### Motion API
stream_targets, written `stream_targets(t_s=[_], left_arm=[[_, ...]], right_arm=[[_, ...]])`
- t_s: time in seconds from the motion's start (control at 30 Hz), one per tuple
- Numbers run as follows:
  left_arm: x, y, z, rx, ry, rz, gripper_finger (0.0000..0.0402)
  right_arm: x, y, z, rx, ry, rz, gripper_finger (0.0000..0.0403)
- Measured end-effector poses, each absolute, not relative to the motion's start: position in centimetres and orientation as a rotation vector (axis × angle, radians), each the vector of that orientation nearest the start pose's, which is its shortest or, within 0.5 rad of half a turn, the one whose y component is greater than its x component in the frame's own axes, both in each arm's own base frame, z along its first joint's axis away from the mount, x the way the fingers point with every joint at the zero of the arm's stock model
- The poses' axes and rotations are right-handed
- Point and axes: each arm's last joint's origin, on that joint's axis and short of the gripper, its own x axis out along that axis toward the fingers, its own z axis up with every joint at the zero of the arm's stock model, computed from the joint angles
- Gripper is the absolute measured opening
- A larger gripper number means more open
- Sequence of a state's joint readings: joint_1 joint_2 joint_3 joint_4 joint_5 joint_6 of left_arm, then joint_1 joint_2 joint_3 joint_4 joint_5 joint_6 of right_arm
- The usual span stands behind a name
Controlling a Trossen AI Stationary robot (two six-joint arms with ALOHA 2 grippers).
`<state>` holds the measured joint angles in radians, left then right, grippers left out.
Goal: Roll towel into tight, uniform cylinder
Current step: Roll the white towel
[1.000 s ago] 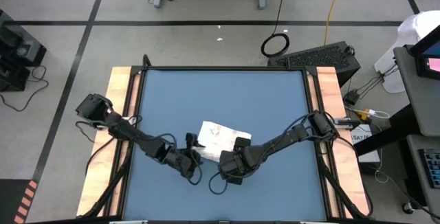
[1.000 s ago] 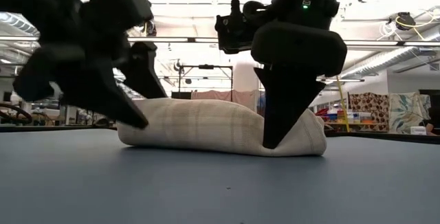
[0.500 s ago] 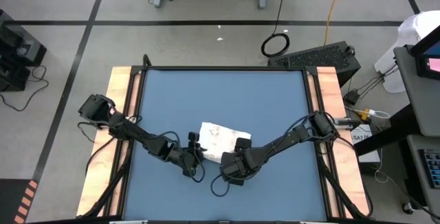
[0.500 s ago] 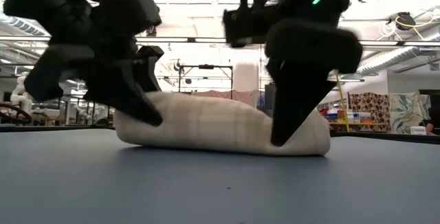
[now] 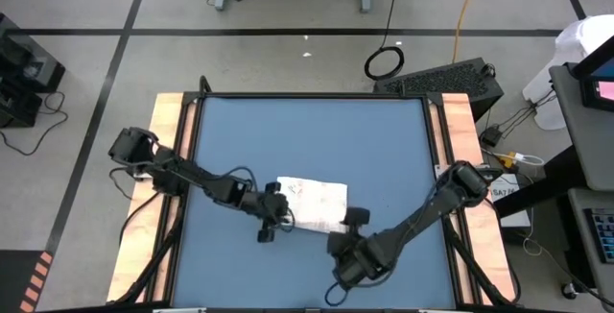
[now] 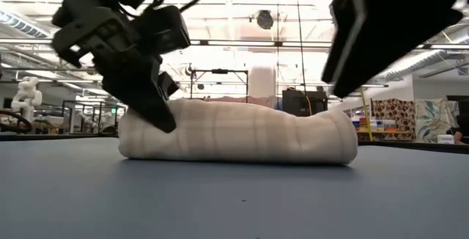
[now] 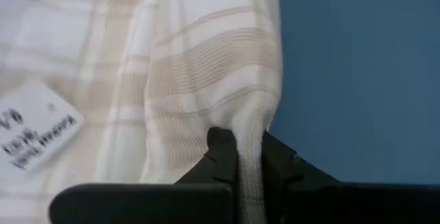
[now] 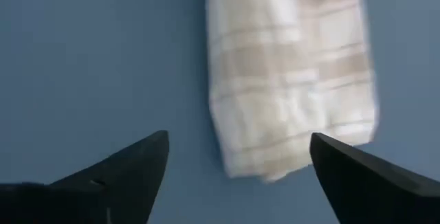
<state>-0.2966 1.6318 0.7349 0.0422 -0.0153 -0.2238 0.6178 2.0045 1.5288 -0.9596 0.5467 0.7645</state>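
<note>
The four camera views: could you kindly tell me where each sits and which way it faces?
High: overhead, straight down on blue mat, both arms, towel.
Low: table height, level across; towel roll, left gripper on its end.
Left wrist: on the left arm, fingers pinching a towel fold.
Right wrist: on the right arm; right gripper open, short of the towel.
All four share the towel.

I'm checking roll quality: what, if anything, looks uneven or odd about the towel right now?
The towel lies as a fairly smooth, even roll on the blue mat. The left claw pinches a fold at its edge; the right claw is open, clear of it.
</note>
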Motion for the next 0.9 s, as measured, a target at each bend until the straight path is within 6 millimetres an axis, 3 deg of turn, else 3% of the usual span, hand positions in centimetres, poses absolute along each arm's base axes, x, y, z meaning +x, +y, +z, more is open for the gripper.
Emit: stream_targets(t_s=[0.17,0.4,0.73,0.9], left_arm=[[28.7,-7.0,13.8,-0.179,0.940,-0.140,0.0024],[28.9,-6.1,13.7,-0.233,0.948,-0.177,0.0025],[28.8,-6.1,13.7,-0.215,0.949,-0.185,0.0040],[28.9,-6.3,13.7,-0.212,0.928,-0.181,0.0042]], right_arm=[[33.2,20.8,18.9,-0.196,1.078,-0.384,0.0365],[35.3,17.9,17.3,-0.247,1.175,-0.371,0.0368],[37.5,13.6,16.4,-0.033,1.295,-0.289,0.0365],[37.8,12.0,15.4,0.088,1.342,-0.219,0.0311]])
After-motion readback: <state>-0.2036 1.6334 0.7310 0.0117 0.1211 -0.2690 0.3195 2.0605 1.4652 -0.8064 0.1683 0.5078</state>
